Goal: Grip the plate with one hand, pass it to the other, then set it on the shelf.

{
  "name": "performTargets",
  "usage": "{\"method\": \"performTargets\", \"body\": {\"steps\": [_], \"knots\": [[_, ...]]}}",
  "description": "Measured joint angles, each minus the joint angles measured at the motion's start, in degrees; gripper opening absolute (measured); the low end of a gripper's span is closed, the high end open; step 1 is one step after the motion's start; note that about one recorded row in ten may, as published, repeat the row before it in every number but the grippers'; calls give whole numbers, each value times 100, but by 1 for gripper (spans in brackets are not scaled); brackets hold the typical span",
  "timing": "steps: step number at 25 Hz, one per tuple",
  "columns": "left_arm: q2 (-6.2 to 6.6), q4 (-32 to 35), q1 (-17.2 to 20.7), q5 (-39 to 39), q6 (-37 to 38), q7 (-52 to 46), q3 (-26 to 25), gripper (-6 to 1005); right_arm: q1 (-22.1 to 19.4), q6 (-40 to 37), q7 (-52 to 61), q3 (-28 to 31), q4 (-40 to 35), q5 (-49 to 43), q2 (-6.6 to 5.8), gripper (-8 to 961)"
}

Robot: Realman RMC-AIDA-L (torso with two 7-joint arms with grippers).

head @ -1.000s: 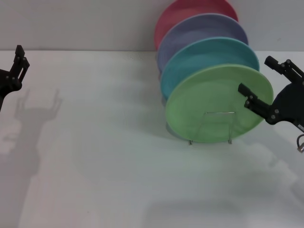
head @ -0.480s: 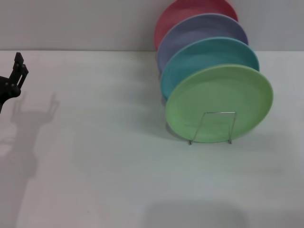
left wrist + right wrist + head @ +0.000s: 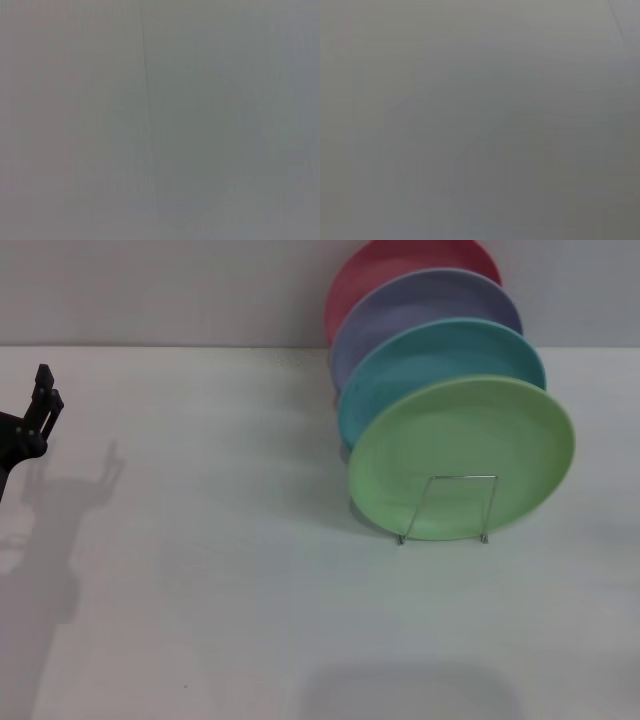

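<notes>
My left black pincer (image 3: 40, 400) hangs raised at the white bench's (image 3: 200, 590) left edge; it is wide open. The round light green plate (image 3: 460, 440) stands in the thin silver wire shelf (image 3: 450, 508).

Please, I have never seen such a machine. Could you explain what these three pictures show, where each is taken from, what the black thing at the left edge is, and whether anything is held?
The machine is a robot with two arms. The big picture comes from a camera on its head, looking down at a white table. The black thing at the left edge is the left gripper, the part that grasps; it holds nothing. The right gripper is out of view.

On the table stands a thin silver wire rack. In it, on edge in a row, are four round plates: a light green plastic plate in front, then a turquoise-blue plate, a lavender plate and a pink-red plate.

The two grey pictures come from cameras on the wrists; they show only a blank grey surface.
</notes>
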Motion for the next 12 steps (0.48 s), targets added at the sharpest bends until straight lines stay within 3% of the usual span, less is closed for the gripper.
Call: {"method": "performTargets", "body": {"steps": [5,12], "knots": [[-7,182,-97,-30,5,0,4,817,19,-490,0,43,-51,122,0,816],[-17,334,-212,-35,-3,0,5,816,-22,-352,0,-3,-111,100,-1,816]]}}
